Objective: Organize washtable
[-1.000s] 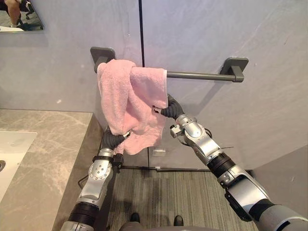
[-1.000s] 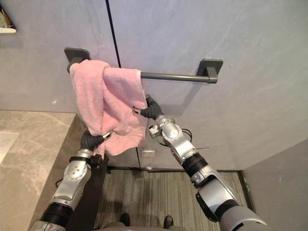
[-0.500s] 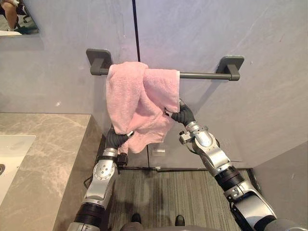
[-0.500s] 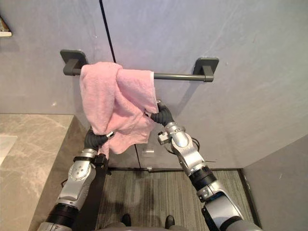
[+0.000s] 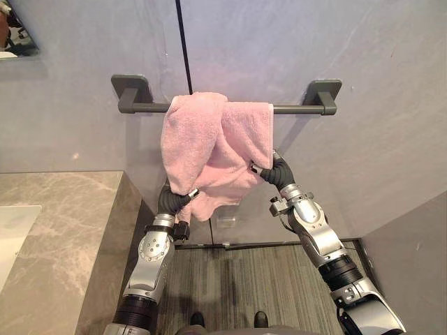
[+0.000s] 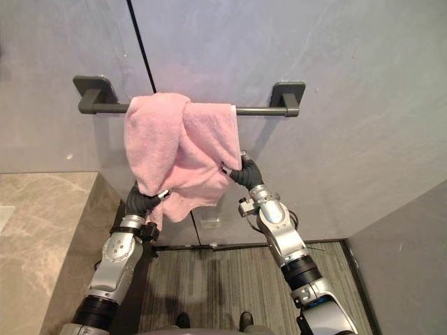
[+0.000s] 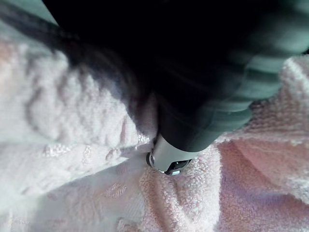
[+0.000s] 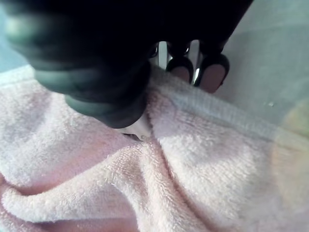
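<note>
A pink towel (image 5: 209,139) hangs bunched over the middle of a dark grey wall bar (image 5: 297,109). My left hand (image 5: 176,200) reaches up under the towel's lower left corner. In the left wrist view its thumb (image 7: 166,160) is sunk into the pink folds (image 7: 72,145) and grips them. My right hand (image 5: 269,170) is at the towel's right edge. In the right wrist view its dark fingertips (image 8: 212,72) curl over the hem, pinching the cloth (image 8: 193,159) against the thumb.
A marble counter (image 5: 63,230) with a white basin (image 5: 10,230) lies at the left. A mirror corner (image 5: 14,35) shows at the upper left. Below the bar the grey wall carries a small white plate (image 5: 225,220), with striped flooring (image 5: 237,279) beneath.
Both hands have slid the towel to the right along the bar, from its left end to its middle. The camera has shifted as well.
</note>
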Robot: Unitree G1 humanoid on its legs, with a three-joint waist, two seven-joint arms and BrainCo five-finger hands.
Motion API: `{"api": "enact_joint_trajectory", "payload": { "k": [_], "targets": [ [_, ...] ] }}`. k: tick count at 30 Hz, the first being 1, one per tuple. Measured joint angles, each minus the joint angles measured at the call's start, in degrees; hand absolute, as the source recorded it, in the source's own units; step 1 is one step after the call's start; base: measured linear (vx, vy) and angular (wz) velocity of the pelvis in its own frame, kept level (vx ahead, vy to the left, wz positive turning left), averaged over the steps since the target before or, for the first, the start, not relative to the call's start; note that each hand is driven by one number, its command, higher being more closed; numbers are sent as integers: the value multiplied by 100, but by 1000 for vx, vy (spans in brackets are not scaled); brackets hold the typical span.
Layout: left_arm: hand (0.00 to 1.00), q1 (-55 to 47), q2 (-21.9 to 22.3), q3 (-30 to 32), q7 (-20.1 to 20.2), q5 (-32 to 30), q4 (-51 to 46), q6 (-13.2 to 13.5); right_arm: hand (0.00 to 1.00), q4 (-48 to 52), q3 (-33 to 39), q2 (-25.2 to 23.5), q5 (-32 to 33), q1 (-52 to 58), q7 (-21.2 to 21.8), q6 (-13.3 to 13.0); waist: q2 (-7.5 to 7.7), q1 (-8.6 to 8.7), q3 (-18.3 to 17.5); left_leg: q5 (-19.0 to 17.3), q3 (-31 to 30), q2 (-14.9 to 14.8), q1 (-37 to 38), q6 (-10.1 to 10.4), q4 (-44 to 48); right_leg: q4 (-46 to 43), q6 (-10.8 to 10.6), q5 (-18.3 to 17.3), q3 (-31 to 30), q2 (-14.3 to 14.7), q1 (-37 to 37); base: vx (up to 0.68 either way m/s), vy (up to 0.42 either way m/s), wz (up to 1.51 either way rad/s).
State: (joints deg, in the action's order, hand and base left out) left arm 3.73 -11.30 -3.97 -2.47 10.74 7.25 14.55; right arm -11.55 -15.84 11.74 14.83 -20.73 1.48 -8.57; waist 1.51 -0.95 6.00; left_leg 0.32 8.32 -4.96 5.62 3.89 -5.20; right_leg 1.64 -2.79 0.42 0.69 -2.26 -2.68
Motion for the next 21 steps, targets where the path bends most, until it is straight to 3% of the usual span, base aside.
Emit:
{"api": "enact_joint_trajectory", "payload": {
  "k": [12,13,16,21],
  "targets": [
    [100,13,7,227,127,168,11,0,100,13,2,6,-212,4,120,0,0,4,0,0,-59,5,13,-1,7,-42,-14,-33,49,-9,-23,-2,-1,1],
    [0,10,7,229,131,219,13,0,100,12,2,6,-220,4,124,0,1,2,0,0,-67,5,14,-1,7,-49,-15,-40,56,-10,-23,0,0,3],
    [0,-1,8,276,133,275,37,0,100,12,6,63,-233,4,124,0,1,3,-1,0,-86,8,13,-1,4,-49,-20,-47,73,-13,-28,0,0,3],
    [0,-135,126,1230,78,608,256,-1,100,-56,873,296,-237,50,-11,-8,3,0,-2,0,-158,22,13,-1,-5,-152,-28,-149,144,-30,-21,7,-4,9]
  ]
}}
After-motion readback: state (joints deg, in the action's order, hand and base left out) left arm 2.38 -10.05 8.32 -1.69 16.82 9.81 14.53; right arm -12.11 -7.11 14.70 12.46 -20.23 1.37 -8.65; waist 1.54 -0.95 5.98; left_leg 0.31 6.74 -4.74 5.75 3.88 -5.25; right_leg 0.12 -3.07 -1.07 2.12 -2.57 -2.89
